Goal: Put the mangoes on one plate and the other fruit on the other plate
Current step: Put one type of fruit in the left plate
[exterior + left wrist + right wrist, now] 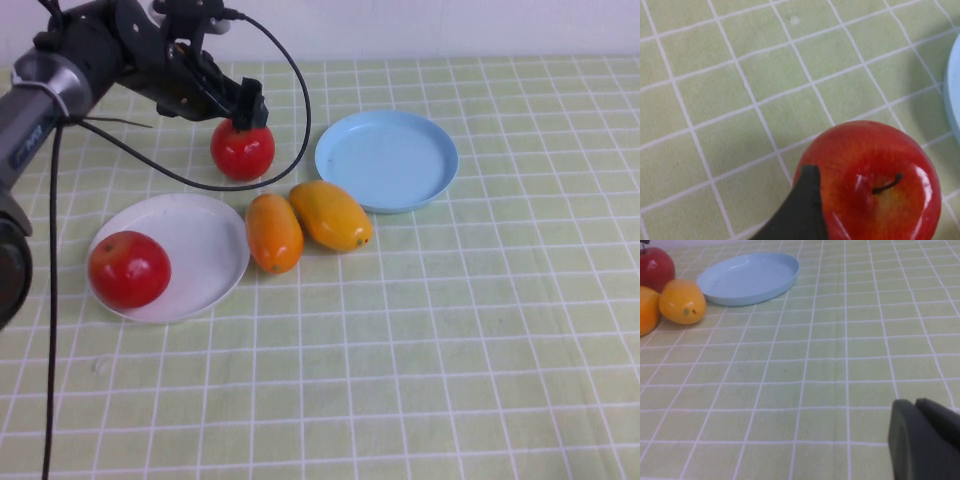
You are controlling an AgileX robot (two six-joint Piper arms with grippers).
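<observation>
While one apple [129, 269] is sitting on the white plate [215, 240] at lower left, the left gripper [250, 112] is hovering open over the second apple [242, 150] at upper left, not holding it, needing a grasp next; the right gripper [925, 437], fingers together, is idling off-frame.

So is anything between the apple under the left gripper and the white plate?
Nothing visible: bare cloth lies between that apple, under the left gripper, and the white plate, which has free space beside its apple.

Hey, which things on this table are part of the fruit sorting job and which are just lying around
Part of the job:
- two mangoes, on the cloth
- blue plate, bare
- apple on the white plate
- white plate
- second apple, under the left gripper

Just there:
- checked tablecloth
- right gripper, low over the cloth
</observation>
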